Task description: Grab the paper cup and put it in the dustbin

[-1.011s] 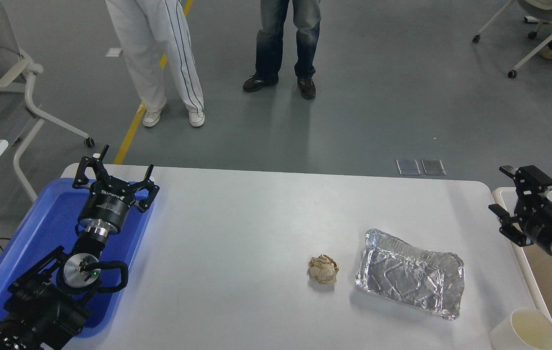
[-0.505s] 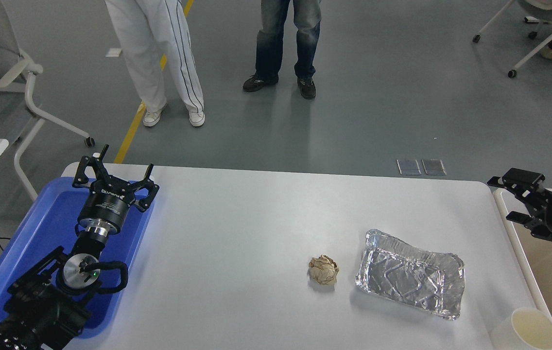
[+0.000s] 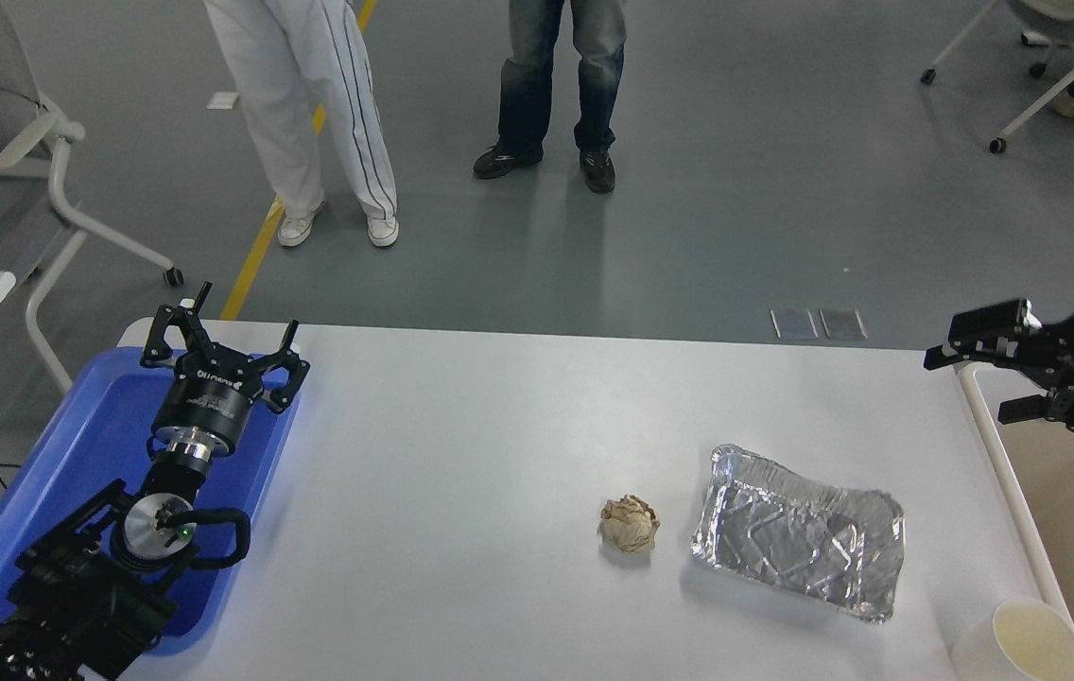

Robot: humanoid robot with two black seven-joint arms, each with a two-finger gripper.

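The paper cup (image 3: 1024, 643) stands upright at the tabletop's (image 3: 499, 454) near right corner, well below the right gripper (image 3: 991, 378), whose fingers are spread apart and empty over the dustbin (image 3: 996, 454) rim. Risk: it sits at the edge, so a sideways nudge could tip it off; the foil tray (image 3: 797, 530) lies off to its left.

The left gripper (image 3: 220, 345) is parked, fingers apart, over the blue tray (image 3: 45, 473).

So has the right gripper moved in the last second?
Yes. The right gripper has risen and turned to point left, now at the dustbin's far corner, open and empty.
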